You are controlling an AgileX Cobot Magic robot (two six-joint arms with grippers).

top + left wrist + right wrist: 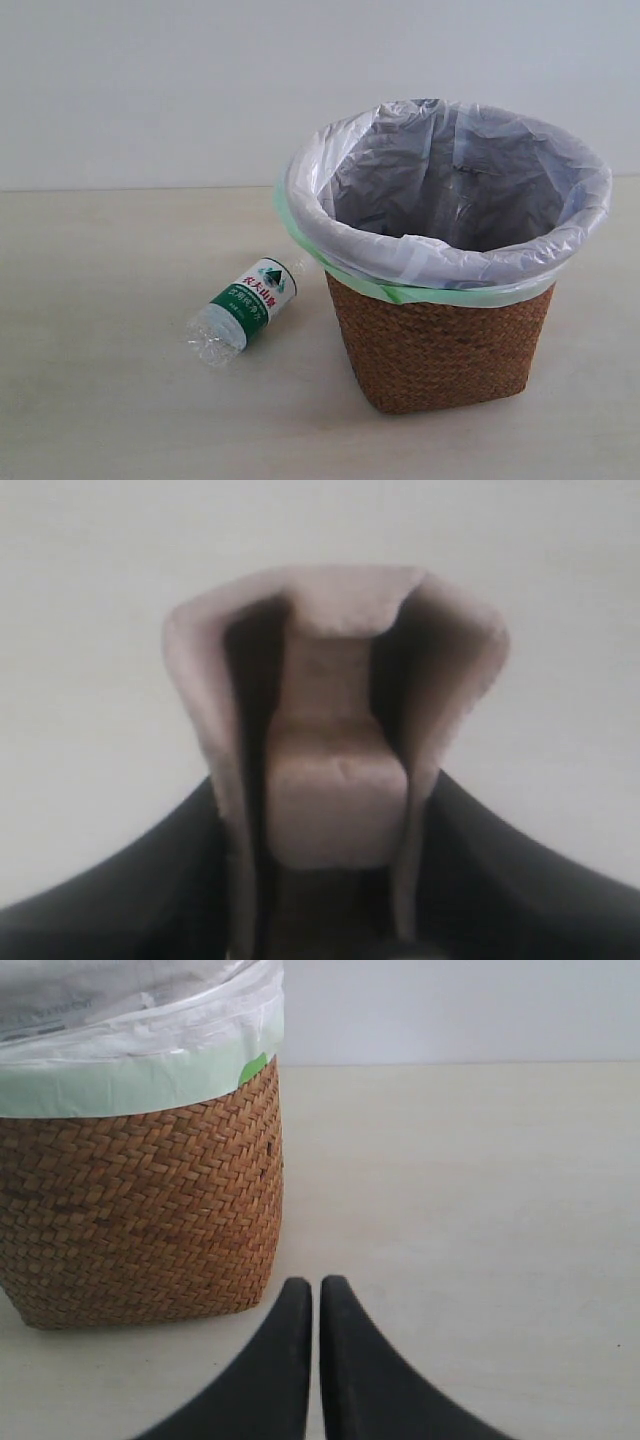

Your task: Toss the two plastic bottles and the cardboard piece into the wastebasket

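Left fingers (520,880) clamp the cardboard (335,780), its ridges facing the wrist camera. Right fingers (290,1360) are pressed together, empty, near the basket (140,1210). On the worktop (100,400), 1 green-labelled bottle (243,308) lies on its side, just left of the basket, not touching.

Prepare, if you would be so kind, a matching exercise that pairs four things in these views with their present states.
Things:
1. green-label plastic bottle
2. cardboard piece
3. wastebasket
4. right gripper

States:
A. jaws together, holding nothing
B. standing upright, lined with a white bag
C. lying on its side on the table
D. clamped between two dark jaws

Pairs: 1-C, 2-D, 3-B, 4-A.
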